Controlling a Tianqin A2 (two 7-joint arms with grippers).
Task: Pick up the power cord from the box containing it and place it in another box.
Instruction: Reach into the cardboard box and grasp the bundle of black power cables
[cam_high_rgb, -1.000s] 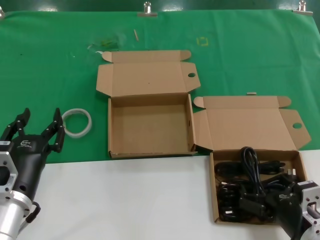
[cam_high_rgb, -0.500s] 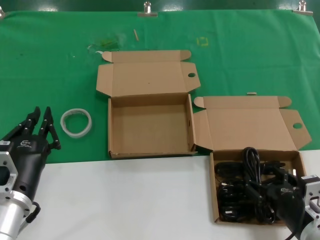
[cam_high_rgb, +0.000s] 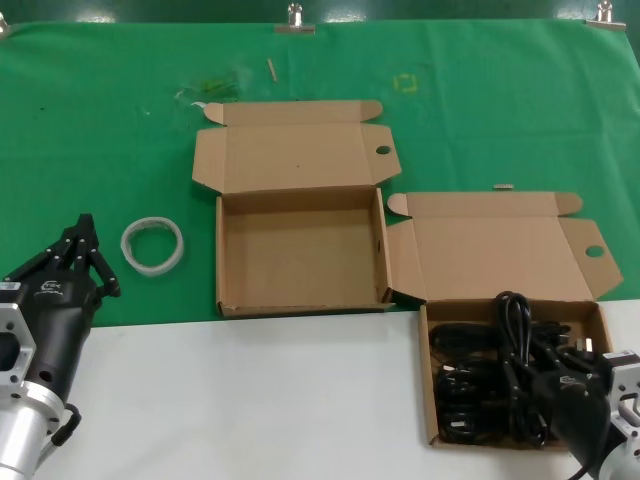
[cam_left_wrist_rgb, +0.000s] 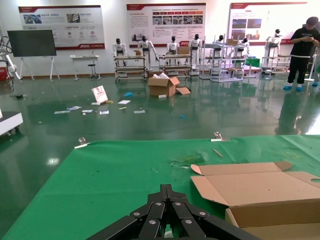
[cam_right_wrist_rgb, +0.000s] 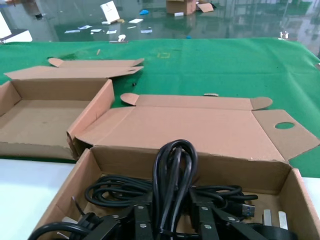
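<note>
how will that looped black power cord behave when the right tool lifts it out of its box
Probably floppy: the power cord is a thin looped bundle, so its free ends would likely sag below the right tool, which is closing around it. It may snag, since other dark cables lie tangled around it in the box. It looks light for its size.

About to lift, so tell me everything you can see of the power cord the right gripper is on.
The power cord is thin, black and glossy, folded into a long slim bundle. Its looped end stands upright above the right box, between the right gripper's closing fingers. Its lower part sits among other black cables in that box.
</note>
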